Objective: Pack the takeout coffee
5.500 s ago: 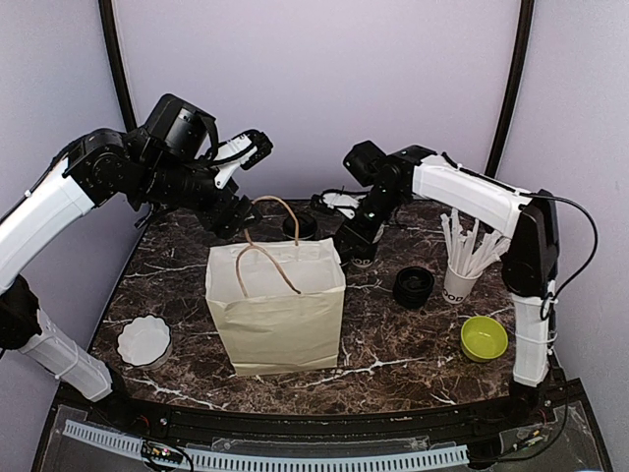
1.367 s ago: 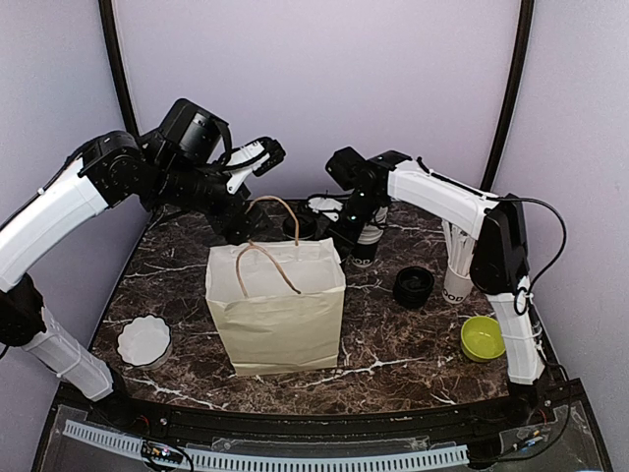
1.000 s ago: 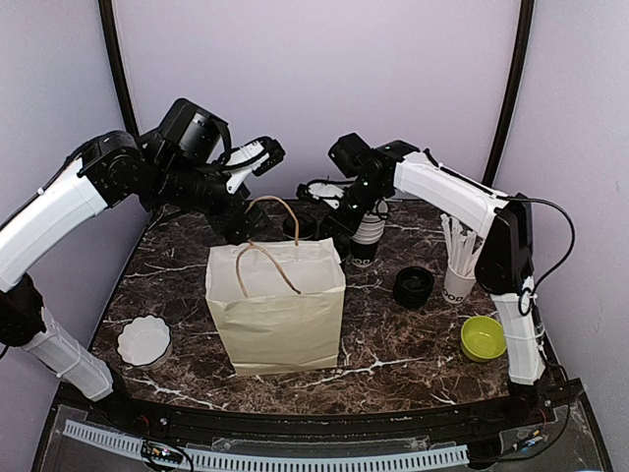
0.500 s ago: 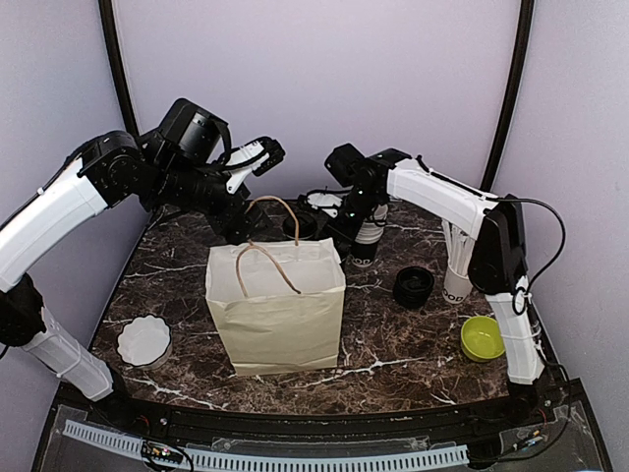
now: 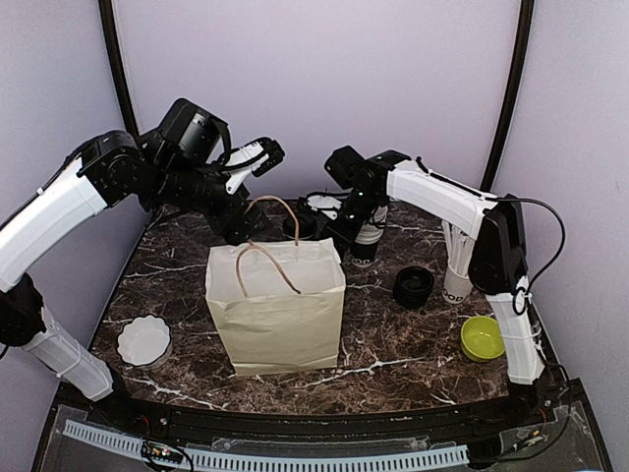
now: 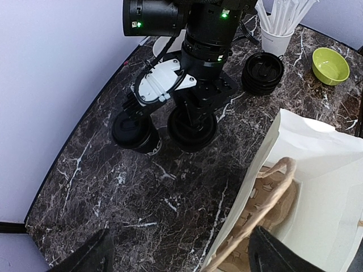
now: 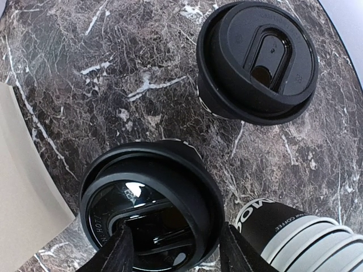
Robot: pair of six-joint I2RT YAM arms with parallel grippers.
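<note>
Two takeout coffee cups with black lids stand behind the paper bag (image 5: 275, 305). In the left wrist view they are the left cup (image 6: 134, 131) and the right cup (image 6: 191, 129). My right gripper (image 5: 351, 233) hangs over the right cup. In the right wrist view its lid (image 7: 150, 198) lies under the open gripper (image 7: 177, 238): one fingertip (image 7: 126, 238) is over the lid's top, the other at its right rim. The other cup (image 7: 256, 62) stands beyond. My left gripper (image 5: 241, 226) is open and empty (image 6: 178, 260), above the bag's rear edge by the handle (image 6: 266, 192).
A stack of empty cups (image 7: 300, 232) stands right beside the right cup. A pile of black lids (image 5: 414, 287), a cup of white sticks (image 5: 460, 265) and a green bowl (image 5: 484, 337) are at the right. A white dish (image 5: 144, 340) sits front left.
One second ago my right arm was a little higher and further right; it has come back down over the right cup. The left arm, bag and cups have not moved since then.
</note>
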